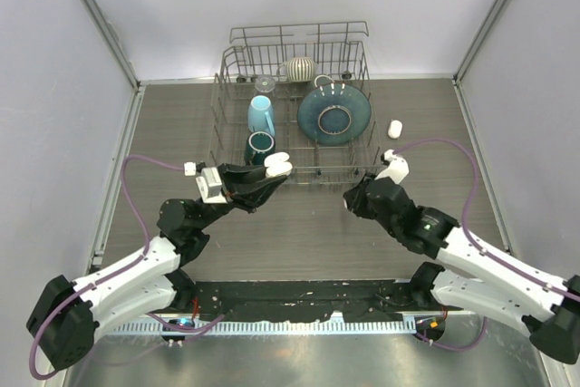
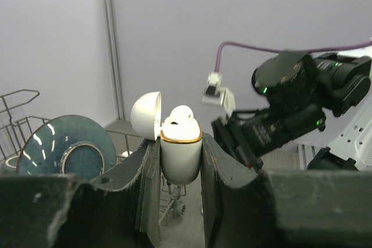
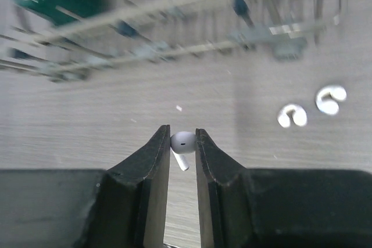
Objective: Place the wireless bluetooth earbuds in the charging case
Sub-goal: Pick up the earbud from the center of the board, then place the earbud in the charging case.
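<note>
The left gripper [image 2: 180,141] is clenching the charging case [image 2: 181,160] by its lower body. It is holding the case upright, with the lid [image 2: 145,115] swung open toward the upper left in the left wrist view. One earbud [image 2: 178,115] is sitting in the case (its rounded head is poking above the gold rim).

The right gripper [image 3: 182,134] is pinching a second earbud [image 3: 184,141] between its fingertips above the wooden table [image 3: 87,137], with the stem pointing toward 5 o'clock. Seen from overhead, this gripper is hanging at about 4 o'clock from the case and apart from it.

In the right wrist view, two more earbuds [image 3: 292,115] are lying on the table near each other, at 2 o'clock from the pinched one. A dish rack [image 1: 299,43] is standing at 12 o'clock on the table. Another white case [image 1: 395,129] is resting at 3 o'clock from the rack.
</note>
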Controlling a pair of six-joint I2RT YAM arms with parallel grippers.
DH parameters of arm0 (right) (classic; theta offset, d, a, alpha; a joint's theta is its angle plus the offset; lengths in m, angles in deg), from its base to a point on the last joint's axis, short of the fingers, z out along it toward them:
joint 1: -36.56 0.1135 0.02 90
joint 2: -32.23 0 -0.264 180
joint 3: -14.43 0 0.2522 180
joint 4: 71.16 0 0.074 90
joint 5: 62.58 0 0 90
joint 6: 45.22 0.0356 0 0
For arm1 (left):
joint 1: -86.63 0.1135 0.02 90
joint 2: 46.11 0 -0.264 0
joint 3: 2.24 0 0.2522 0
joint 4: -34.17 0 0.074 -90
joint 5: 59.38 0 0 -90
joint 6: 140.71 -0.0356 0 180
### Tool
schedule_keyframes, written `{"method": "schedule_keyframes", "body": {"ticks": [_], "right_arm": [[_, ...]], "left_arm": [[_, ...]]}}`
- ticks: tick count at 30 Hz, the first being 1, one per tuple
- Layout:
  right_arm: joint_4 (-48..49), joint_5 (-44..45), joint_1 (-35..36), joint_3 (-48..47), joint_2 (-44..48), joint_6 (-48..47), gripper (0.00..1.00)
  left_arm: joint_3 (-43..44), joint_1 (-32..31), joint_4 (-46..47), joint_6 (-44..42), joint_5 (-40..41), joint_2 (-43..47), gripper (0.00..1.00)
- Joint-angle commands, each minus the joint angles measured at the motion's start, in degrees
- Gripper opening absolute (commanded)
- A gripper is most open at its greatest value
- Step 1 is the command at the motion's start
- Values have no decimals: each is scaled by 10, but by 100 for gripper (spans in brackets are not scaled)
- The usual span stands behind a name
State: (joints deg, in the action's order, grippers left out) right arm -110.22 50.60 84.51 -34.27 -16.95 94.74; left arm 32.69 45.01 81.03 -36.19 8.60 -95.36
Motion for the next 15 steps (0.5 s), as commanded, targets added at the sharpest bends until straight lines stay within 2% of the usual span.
{"method": "schedule_keyframes", "body": {"ticks": [1, 10, 13, 15], "right_arm": [[74, 94, 21, -63, 61, -64, 1], [285, 101, 48, -86, 83, -130, 1], [385, 57, 71, -106, 63, -182, 1], [408, 31, 89, -122, 42, -203, 1]], "left_arm": [[7, -3, 42, -3, 13, -8, 0], [6, -3, 57, 1, 16, -20, 0], [8, -2, 58, 1, 17, -21, 0], [8, -2, 58, 2, 17, -22, 0]]}}
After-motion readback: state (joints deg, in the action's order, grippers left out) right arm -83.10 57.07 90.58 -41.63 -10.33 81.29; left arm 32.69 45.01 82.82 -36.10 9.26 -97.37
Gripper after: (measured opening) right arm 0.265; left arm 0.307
